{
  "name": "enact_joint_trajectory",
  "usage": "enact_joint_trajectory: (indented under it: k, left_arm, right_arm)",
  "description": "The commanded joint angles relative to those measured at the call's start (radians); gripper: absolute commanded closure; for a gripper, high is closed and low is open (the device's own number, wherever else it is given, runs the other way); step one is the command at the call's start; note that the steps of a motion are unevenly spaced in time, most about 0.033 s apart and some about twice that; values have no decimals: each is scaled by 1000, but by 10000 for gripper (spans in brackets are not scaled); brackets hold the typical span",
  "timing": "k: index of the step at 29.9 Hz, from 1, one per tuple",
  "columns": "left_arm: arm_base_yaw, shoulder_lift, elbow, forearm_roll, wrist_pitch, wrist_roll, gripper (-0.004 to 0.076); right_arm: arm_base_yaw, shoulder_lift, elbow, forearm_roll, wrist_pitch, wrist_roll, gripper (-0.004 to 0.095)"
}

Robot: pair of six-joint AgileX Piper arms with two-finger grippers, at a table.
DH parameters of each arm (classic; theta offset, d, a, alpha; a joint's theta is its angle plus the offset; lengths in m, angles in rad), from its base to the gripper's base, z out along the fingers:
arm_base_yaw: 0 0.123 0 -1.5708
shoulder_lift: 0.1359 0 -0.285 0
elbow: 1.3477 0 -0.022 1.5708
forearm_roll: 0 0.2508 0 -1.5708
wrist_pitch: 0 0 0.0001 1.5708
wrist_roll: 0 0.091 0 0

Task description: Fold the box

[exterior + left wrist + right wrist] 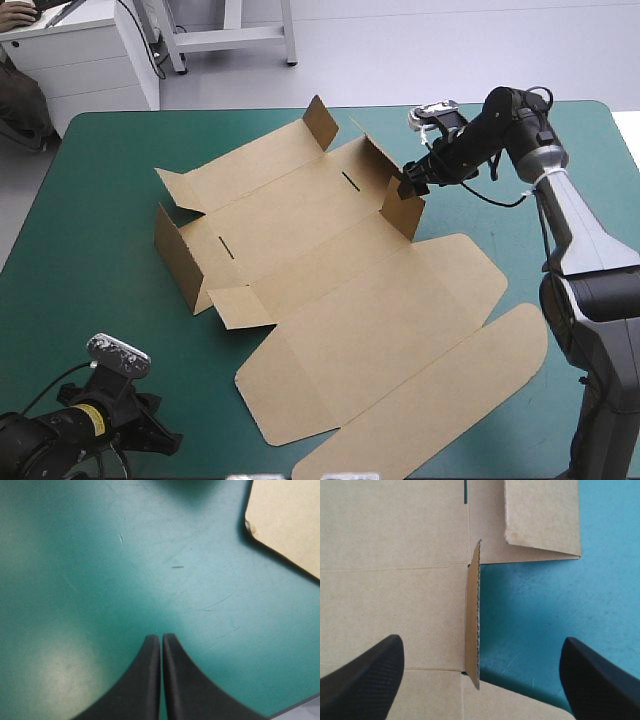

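Box (330,300) lies part-folded: your right gripper (481,641), spread wide, straddles its far-right wall (472,615); your left gripper (161,637) sits closed, empty, near-left.

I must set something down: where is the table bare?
Bare teal-green cover lies between the box and the table's left edge. Crowded at the far right, where the right pincer straddles a raised wall.

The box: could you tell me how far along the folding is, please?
Early. Done: on the box, the left wall and right wall stand raised. In hand: the right gripper, jaws open, straddles the right wall. The left gripper, jaws shut, hangs over bare teal-green cover. Left: the front panel and lid lie flat.
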Motion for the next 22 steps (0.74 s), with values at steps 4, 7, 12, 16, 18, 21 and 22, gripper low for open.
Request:
enact_joint_trajectory:
  k: [4,7,12,16,18,21,22]
  left_arm:
    - [-1,4,-22,2,-36,2,731]
    - [-1,4,-22,2,-36,2,731]
    - [-1,4,-22,2,-36,2,731]
    - [-1,4,-22,2,-36,2,731]
    - [-1,4,-22,2,-36,2,731]
    - [-1,4,-22,2,-36,2,731]
    - [-1,4,-22,2,-36,2,731]
  right_arm:
    - [46,-3,-34,25,15,-19,126]
    - [79,21,-37,-19,15,-25,127]
    - [102,49,-39,-52,13,-20,189]
    - [102,56,-39,-54,1,-4,382]
    - [102,56,-39,-54,-5,-4,520]
    - [102,56,-39,-54,-19,-18,728]
    - [102,56,-39,-54,-26,-25,788]
